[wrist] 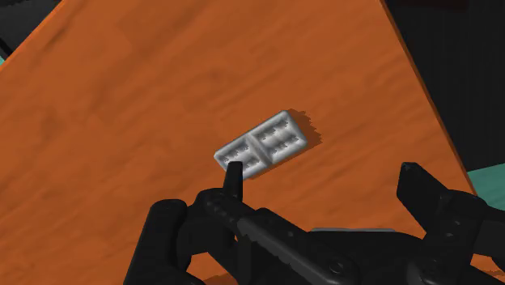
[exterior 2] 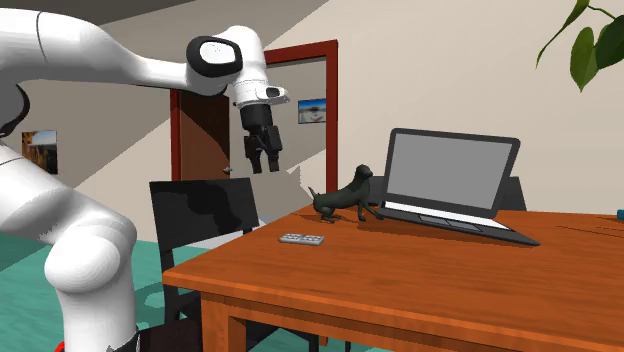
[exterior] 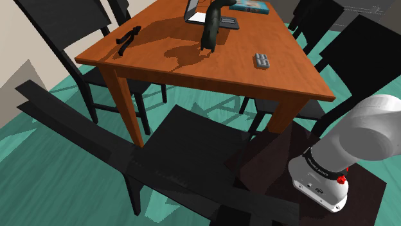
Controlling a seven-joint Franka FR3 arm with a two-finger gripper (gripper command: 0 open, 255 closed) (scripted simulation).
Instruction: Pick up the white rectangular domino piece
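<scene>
The domino piece (exterior: 262, 60) is a small grey-white rectangle with two dotted halves, lying flat on the orange-brown wooden table (exterior: 193, 70) near its edge on the shoulder view's right. In the second exterior view the domino (exterior 2: 301, 239) rests near the table's corner, and my black gripper (exterior 2: 266, 164) hangs well above it, pointing down. Through the wrist view the domino (wrist: 261, 144) lies just beyond the fingertip (wrist: 235, 173) of one finger. The gripper (wrist: 324, 180) is open and holds nothing.
A dark dog figurine (exterior 2: 345, 197) and an open laptop (exterior 2: 450, 185) stand further along the table. A black tool-like object (exterior: 127, 37) lies near the shoulder view's front left table corner and a book (exterior: 254, 6) at the back. Black chairs (exterior: 186, 154) surround the table.
</scene>
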